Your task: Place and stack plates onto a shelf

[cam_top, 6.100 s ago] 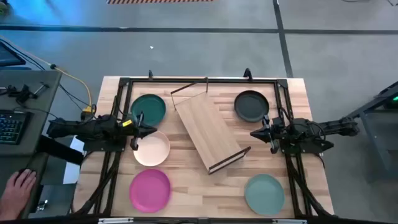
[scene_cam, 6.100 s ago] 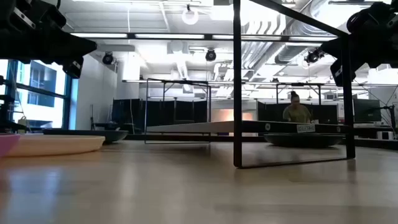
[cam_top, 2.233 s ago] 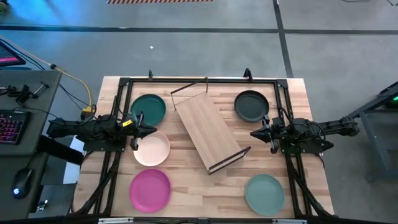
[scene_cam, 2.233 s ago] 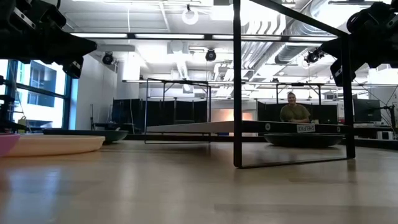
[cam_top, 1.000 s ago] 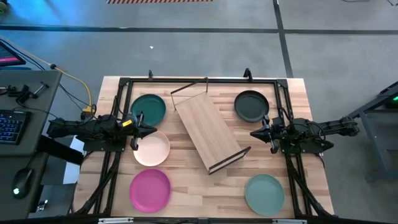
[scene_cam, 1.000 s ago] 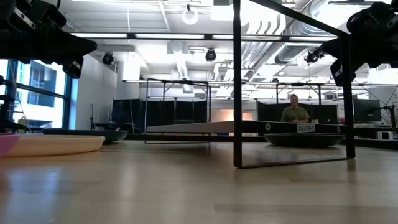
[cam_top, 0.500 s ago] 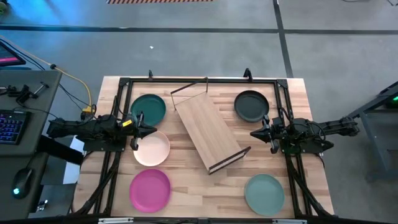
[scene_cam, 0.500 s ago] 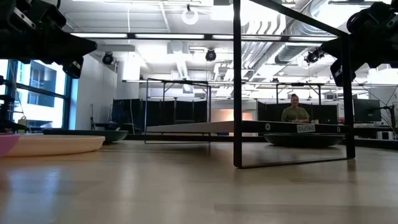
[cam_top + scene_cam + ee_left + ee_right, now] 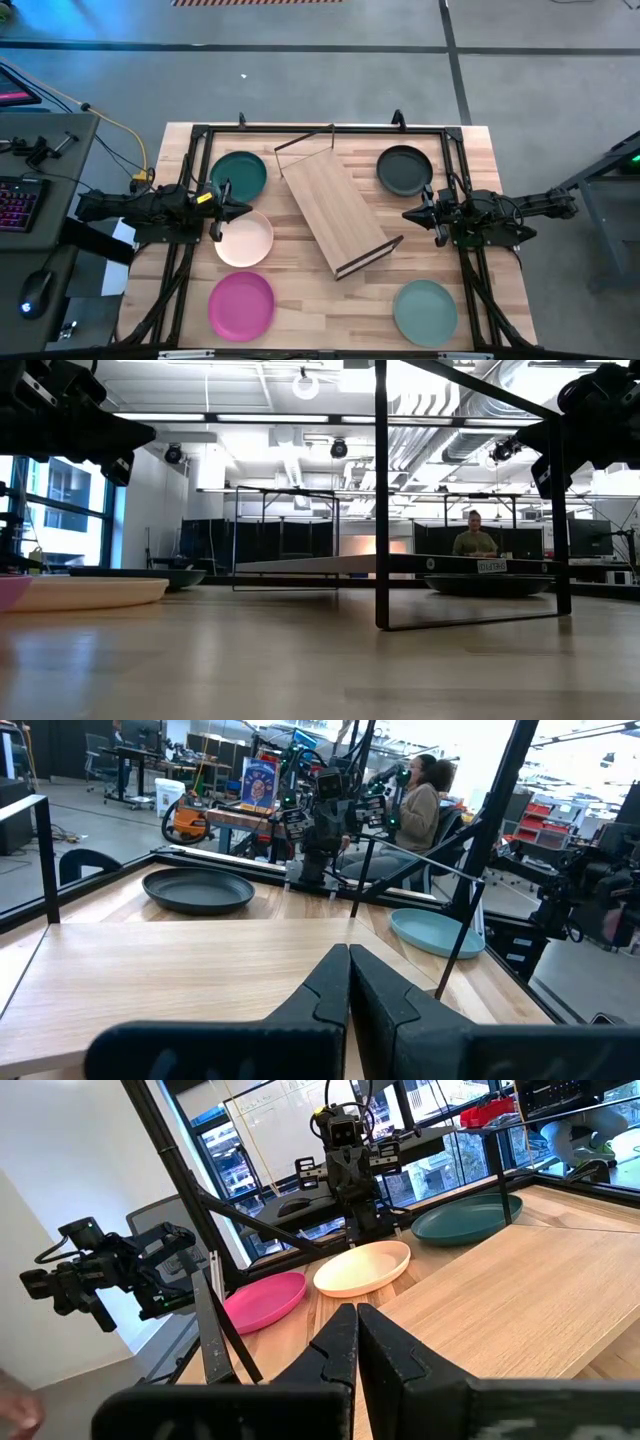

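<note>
The shelf (image 9: 335,215), a light-wood board on thin black end frames, stands slantwise mid-table. Five plates lie flat on the table around it: dark teal (image 9: 240,176) far left, cream (image 9: 245,240) nearer, pink (image 9: 241,305) near left, black (image 9: 404,171) far right, sage-green (image 9: 425,311) near right. My left gripper (image 9: 247,209) hangs shut in the air at the shelf's left, over the cream plate's far rim. My right gripper (image 9: 405,214) hangs shut at the shelf's right, near the black plate. Both wrist views show shut fingers (image 9: 348,960) (image 9: 356,1315) pointing across the board.
A black metal rig (image 9: 320,128) borders the tabletop's far and side edges. The shelf's near end frame (image 9: 381,490) stands tall in the low view. Bare wood lies between the pink and sage-green plates. A person (image 9: 474,538) sits far behind the table; a desk with a keyboard (image 9: 20,200) stands left.
</note>
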Robot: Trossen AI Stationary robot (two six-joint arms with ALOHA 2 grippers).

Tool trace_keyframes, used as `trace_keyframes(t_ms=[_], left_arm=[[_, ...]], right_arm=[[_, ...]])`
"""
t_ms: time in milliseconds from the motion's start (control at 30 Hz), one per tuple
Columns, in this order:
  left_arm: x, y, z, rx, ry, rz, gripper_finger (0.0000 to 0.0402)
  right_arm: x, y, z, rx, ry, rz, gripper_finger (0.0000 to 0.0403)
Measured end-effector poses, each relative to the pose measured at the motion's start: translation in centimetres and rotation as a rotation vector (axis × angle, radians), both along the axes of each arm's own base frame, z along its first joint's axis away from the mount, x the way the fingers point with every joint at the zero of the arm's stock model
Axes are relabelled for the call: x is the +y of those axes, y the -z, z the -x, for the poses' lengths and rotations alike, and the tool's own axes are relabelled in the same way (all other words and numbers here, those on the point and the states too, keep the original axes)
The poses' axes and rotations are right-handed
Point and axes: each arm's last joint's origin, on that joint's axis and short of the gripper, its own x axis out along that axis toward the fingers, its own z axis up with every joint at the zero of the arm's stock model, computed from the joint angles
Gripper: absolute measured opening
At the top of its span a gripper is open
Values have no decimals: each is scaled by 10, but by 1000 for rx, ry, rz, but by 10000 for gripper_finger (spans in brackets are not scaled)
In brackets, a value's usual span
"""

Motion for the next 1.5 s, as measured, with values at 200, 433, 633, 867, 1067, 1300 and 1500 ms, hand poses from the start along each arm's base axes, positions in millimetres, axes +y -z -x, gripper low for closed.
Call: trace_keyframes(t_ms=[200, 433, 633, 867, 1067, 1300, 1500], left_arm=[[0, 0, 0, 0, 0, 0, 0], [0, 0, 0, 0, 0, 0, 0], [0, 0, 0, 0, 0, 0, 0], [0, 0, 0, 0, 0, 0, 0], [0, 0, 0, 0, 0, 0, 0], [0, 0, 0, 0, 0, 0, 0], [0, 0, 0, 0, 0, 0, 0]], right_arm=[[0, 0, 0, 0, 0, -1, 0], [-8, -36, 8, -386, 164, -414, 0], [-16, -47, 13, -487, 400, -552, 0], [-17, -69, -5, -152, 523, -455, 21], [-32, -62, -11, 290, 722, -436, 130], [-57, -30, -13, 546, 953, -741, 235], [-75, -8, -19, 727, 1131, -823, 241]])
